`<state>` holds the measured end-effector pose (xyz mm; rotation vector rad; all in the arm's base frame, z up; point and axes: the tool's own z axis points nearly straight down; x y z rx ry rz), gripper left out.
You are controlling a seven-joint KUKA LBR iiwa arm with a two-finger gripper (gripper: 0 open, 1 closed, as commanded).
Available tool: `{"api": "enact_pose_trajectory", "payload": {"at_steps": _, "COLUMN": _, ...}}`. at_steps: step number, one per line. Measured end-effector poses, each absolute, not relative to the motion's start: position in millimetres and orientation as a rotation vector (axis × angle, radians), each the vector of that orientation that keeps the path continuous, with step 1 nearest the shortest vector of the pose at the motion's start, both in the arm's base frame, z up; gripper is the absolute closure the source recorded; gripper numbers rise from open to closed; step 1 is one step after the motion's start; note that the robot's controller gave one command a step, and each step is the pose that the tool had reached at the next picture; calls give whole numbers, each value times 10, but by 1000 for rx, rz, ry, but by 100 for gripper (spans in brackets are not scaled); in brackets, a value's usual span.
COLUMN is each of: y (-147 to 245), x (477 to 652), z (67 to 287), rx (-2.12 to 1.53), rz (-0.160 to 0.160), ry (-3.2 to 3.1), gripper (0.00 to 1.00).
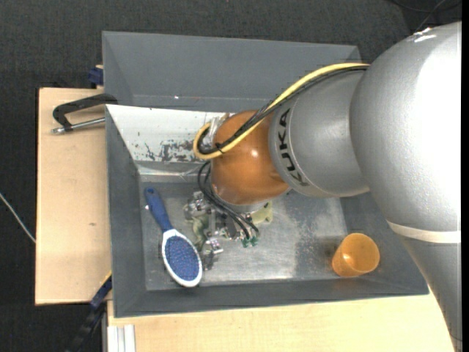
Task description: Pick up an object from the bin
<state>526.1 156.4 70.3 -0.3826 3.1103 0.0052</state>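
Grey arm (330, 138) is poising its gripper (214, 235), state indiscernible, just beside the blue brush (181, 259); descending here is risking nudging the brush head aside, not clasping it.

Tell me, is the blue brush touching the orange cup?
Apart. The camera view shows the blue brush at the left and the orange cup at the right, with grey bin floor between.

Only one readable thing here: the brand name

The grey arm (330, 145) has black "KUKA" lettering (283, 151) running sideways along its casing, right next to the orange cover. Nothing else in the bin is legible.
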Motion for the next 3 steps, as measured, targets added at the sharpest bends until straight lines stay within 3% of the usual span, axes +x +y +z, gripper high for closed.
{"api": "enact_pose_trajectory", "payload": {"at_steps": 1, "y": 1562, "x": 5278, "z": 736, "rx": -379, "rz": 7, "ry": 3107, "gripper": 100}}
{"api": "enact_pose_trajectory", "payload": {"at_steps": 2, "y": 1418, "x": 5500, "z": 3193, "rx": -558, "rz": 2, "ry": 3074, "gripper": 100}}
{"api": "enact_pose_trajectory", "payload": {"at_steps": 3, "y": 1420, "x": 5486, "z": 3143, "rx": -561, "rz": 3, "ry": 3084, "gripper": 100}}
